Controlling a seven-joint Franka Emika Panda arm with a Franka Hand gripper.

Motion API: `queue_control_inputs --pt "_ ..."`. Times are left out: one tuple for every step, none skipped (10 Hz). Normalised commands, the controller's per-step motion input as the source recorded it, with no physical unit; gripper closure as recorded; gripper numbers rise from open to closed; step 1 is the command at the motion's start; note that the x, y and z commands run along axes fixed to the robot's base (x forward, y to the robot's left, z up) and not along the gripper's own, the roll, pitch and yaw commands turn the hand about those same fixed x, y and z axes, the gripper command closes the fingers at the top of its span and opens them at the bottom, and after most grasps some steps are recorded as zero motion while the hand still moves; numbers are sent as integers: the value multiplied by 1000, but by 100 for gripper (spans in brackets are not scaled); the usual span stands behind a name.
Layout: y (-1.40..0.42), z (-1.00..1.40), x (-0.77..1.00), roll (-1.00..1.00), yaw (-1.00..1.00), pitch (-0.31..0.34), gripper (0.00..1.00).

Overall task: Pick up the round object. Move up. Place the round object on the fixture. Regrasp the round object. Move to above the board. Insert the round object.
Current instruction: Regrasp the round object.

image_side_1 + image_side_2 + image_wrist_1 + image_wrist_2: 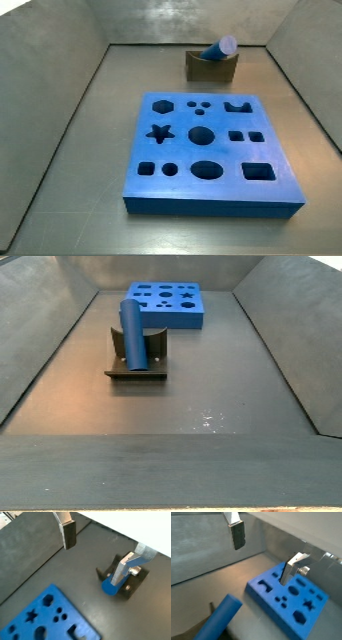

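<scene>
The round object (218,49) is a blue cylinder peg lying tilted in the notch of the small olive-brown fixture (207,69) at the far end of the bin. Both also show in a side view, the peg (131,334) on the fixture (139,364). The blue board (207,150) with dark shaped holes lies flat on the floor, apart from the fixture. My gripper (99,549) is open and empty, raised above the floor; it is not in either side view. In a wrist view the peg (109,586) and fixture (135,582) lie past one finger (129,566).
Grey metal walls (67,90) slope up round the floor on all sides. The board (167,304) stands near one end wall. The peg (219,619) and the board (291,597) also show in a wrist view.
</scene>
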Motion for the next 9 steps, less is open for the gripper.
queue_control_inputs --pt "-31 12 -10 1000 32 29 0" --pt "-18 11 1 1000 33 25 0" --pt "-19 10 3 1000 33 23 0" --pt "-17 11 4 1000 35 24 0" --pt "-13 10 4 1000 36 28 0" --pt "-19 10 10 1000 38 36 0" --pt "-18 9 17 1000 39 40 0" --pt "-22 1 36 1000 42 51 0" --pt "-21 1 48 1000 45 61 0"
